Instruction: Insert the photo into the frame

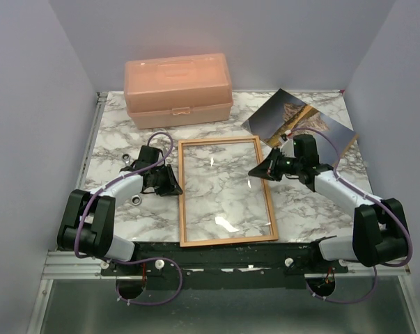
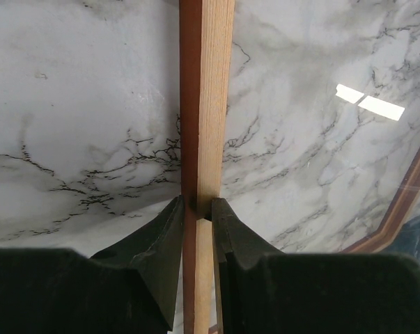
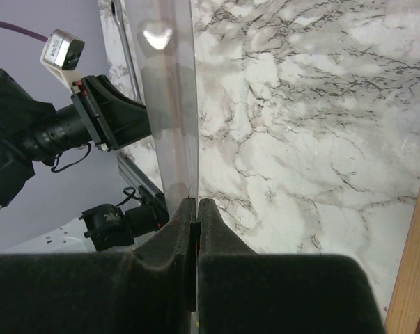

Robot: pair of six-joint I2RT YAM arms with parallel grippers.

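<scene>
Nearest: left gripper, jaws clamped on the frame, gripping its left rail with the pale tan face toward the wrist camera; right gripper, jaws pressed together on the edge of a clear pane, seen edge-on; frame sits mid-table between the two arms, long sides running away from the bases; can't tell whether the pane is seated in it or raised; photo lies picture-up at the far right, just beyond the right gripper, outside the frame; peach box at the far edge, behind the frame.
</scene>
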